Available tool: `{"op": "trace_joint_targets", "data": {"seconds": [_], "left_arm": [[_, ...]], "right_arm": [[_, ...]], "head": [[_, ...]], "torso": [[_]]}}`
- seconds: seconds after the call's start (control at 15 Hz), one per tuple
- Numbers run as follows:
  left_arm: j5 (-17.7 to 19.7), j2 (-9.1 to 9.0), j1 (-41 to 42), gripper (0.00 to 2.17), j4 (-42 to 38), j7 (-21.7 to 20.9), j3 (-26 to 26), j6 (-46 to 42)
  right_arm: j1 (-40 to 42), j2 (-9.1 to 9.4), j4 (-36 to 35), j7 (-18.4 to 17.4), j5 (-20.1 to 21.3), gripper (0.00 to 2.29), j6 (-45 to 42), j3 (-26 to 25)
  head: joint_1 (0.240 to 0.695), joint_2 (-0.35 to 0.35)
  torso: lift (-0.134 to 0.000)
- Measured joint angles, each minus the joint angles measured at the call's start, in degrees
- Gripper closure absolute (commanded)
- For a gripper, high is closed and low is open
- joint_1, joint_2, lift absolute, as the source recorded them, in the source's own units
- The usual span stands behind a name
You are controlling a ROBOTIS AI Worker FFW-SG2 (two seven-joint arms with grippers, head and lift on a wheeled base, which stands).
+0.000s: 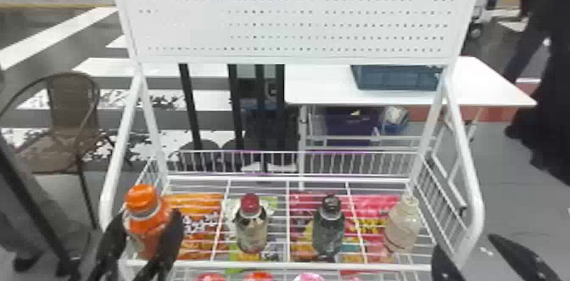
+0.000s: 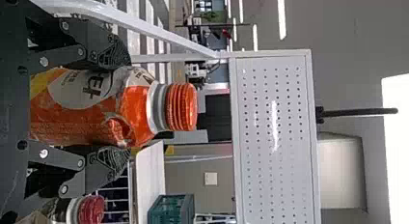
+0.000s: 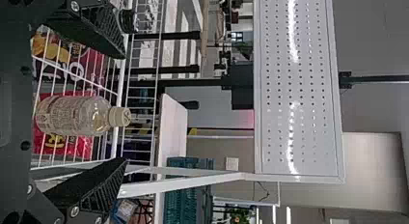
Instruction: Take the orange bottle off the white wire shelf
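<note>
At the left side of the white wire shelf (image 1: 288, 266), my left gripper (image 1: 148, 217) is shut on the orange bottle (image 1: 146, 237), one finger on each side of its body. The bottle is upright with its orange cap on; its base is hidden, so I cannot tell whether it touches the wires. In the left wrist view, both pads of the left gripper (image 2: 127, 108) press the orange bottle (image 2: 137, 110) below its neck. My right gripper (image 1: 483, 261) stands open at the shelf's front right corner; in the right wrist view, the right gripper (image 3: 126, 108) has its fingers wide apart.
A red-capped bottle (image 1: 251, 227), a black-capped bottle (image 1: 328, 229) and a pale bottle (image 1: 402, 225) stand in a row to the right. White side rails (image 1: 470, 191) flank the shelf, beneath a perforated back panel (image 1: 292, 17). Colourful packets lie under the wires.
</note>
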Motion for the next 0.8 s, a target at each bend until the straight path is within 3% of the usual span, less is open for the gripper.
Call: {"op": "trace_joint_targets", "data": {"seconds": [0.8], "left_arm": [[-2.66,-0.18,3.67,0.65,-2.28,0.28,-0.45,-0.04]], "right_arm": [[1.22,-0.26,-0.87,0.01,-0.08,0.14,0.19,-0.4]], "head": [[0.499,0.0]], "torso": [[0.0]]}}
